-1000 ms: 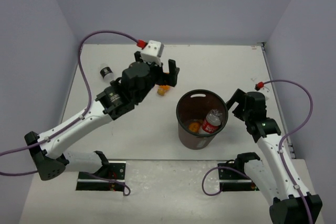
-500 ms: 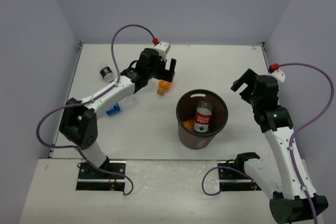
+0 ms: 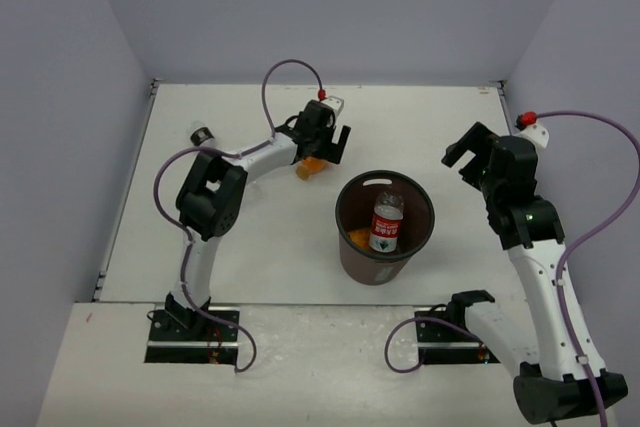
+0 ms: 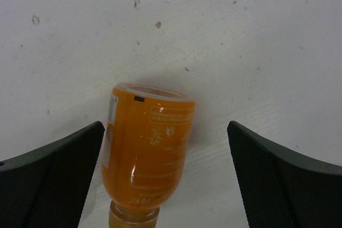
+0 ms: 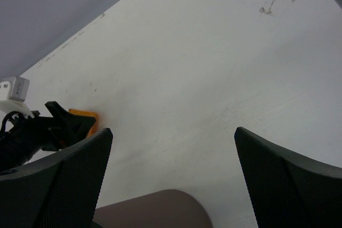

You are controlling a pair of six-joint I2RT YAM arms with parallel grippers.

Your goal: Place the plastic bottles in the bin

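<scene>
Lying on its side on the table (image 3: 250,237), your orange bottle (image 4: 147,153) sits between the left gripper (image 4: 163,126) jaws, which are spread wide on either side and not clamped on it. Near it stands the bin (image 3: 340,209), with a red-label bottle (image 3: 384,226) and a second orange bottle (image 3: 357,239) inside. A clear bottle (image 3: 200,134) lies over by the far-left edge. Your right gripper (image 3: 463,150) hangs right of the bin, jaws apart, nothing in them.
</scene>
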